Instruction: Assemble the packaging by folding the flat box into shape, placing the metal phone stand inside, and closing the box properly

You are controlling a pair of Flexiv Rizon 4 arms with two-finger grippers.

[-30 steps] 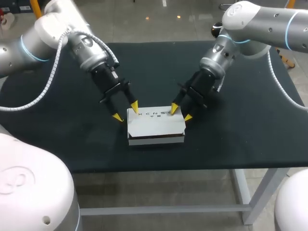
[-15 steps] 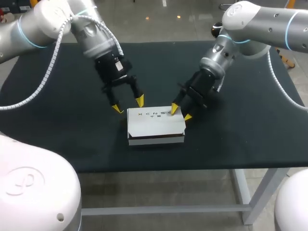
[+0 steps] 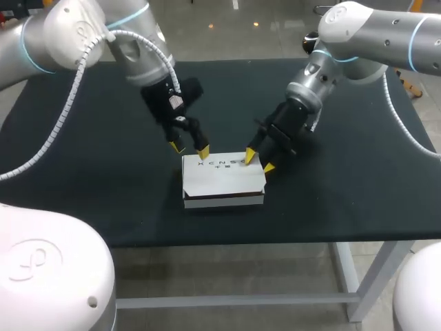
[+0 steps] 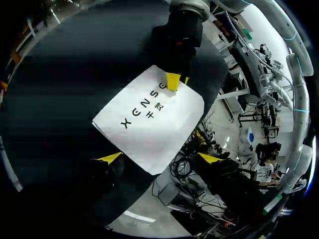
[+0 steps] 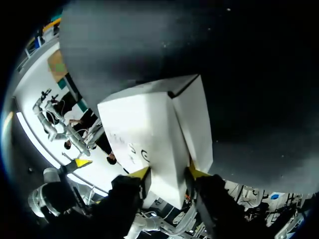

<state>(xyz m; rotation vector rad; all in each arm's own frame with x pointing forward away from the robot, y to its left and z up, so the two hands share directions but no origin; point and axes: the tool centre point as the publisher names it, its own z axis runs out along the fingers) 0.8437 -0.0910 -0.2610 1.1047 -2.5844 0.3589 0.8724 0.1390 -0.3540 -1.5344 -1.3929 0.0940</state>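
Pinching the white box (image 3: 222, 176) at its far right corner, the right fingers (image 3: 249, 157) held it on the bench (image 3: 83, 172); the left fingers (image 3: 202, 150) hung spread above. A lopsided press could skew it.

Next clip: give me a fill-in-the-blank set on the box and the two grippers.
The box is ____ in colour.
The left gripper, above the box's far corner, is ____.
The right gripper has its fingers closed on a corner of the ____.
Missing words: white; open; box.
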